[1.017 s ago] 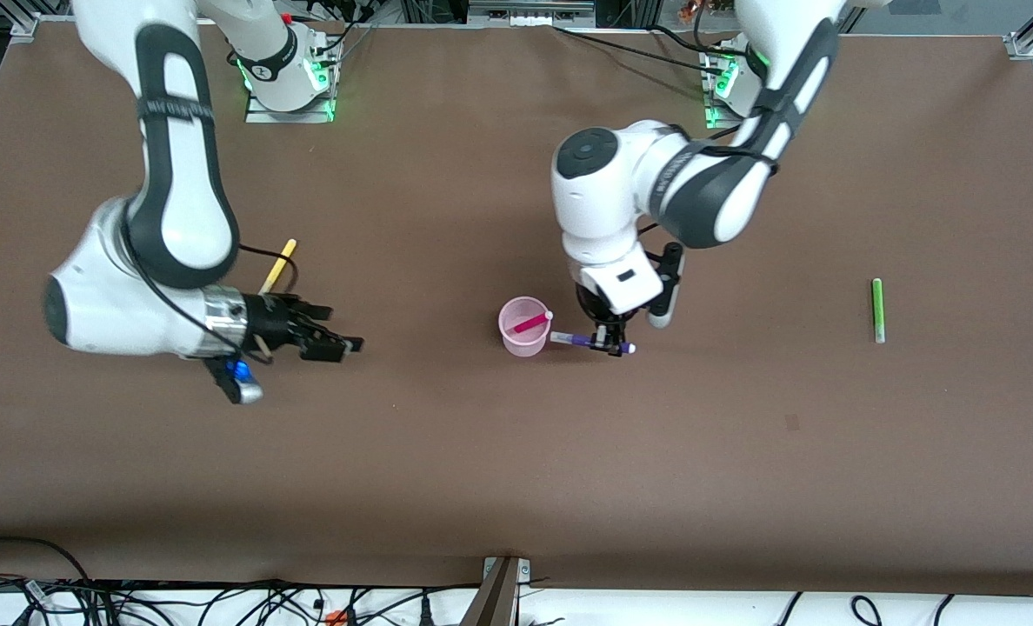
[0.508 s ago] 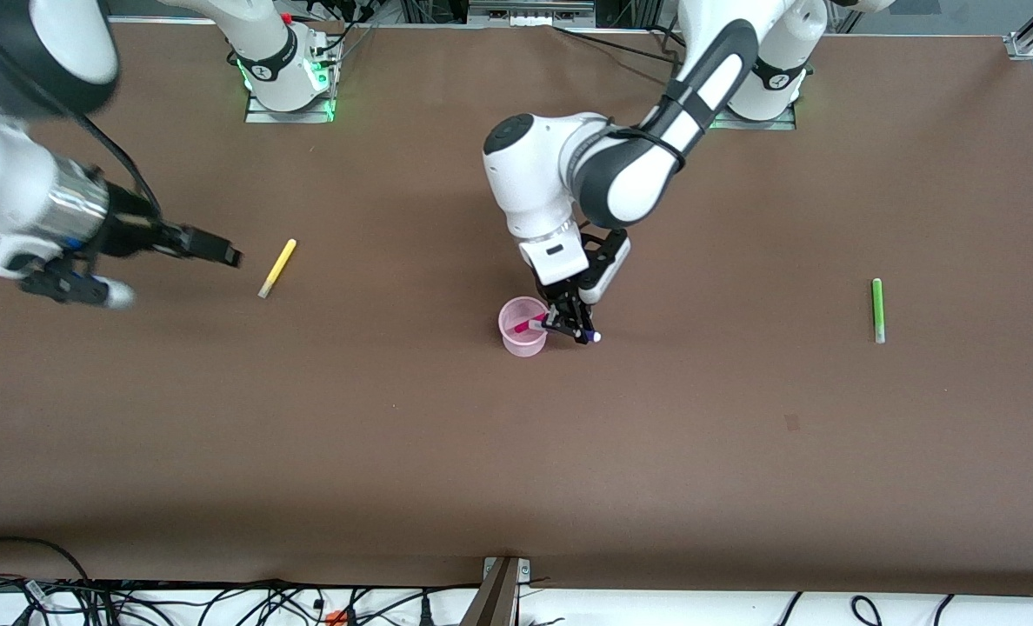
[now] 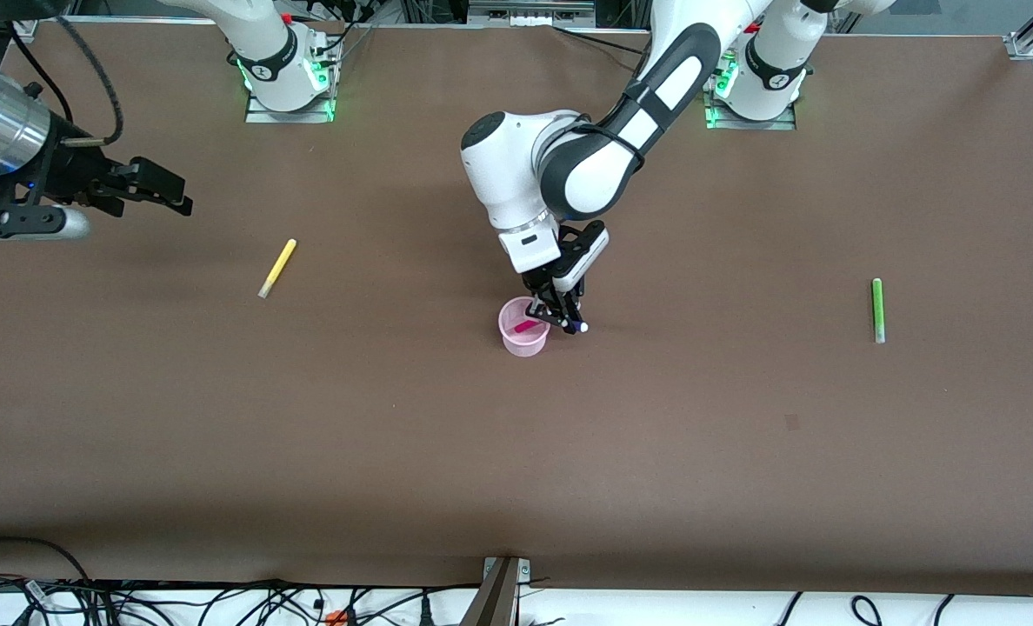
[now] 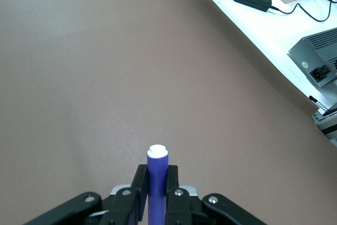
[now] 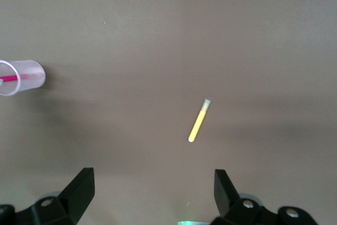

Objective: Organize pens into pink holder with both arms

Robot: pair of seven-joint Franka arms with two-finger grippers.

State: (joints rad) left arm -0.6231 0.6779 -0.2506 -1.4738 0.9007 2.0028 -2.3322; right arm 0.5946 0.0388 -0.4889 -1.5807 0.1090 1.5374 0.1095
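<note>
Left gripper [image 3: 566, 320] hangs at the pink holder's [image 3: 523, 328] rim, clamped on the purple pen [image 4: 157, 183] (pale tip poking out past the fingers). Magenta pen [image 3: 528, 326] sits in the holder. Right gripper [image 3: 169, 196] spread wide above the table near the right arm's end. Yellow pen [image 3: 276, 268] and green pen [image 3: 876, 309] lie on the table [image 3: 516, 452].

Robotics lab: bolted arm bases [image 3: 289, 83], loose cables [image 3: 221, 600].
</note>
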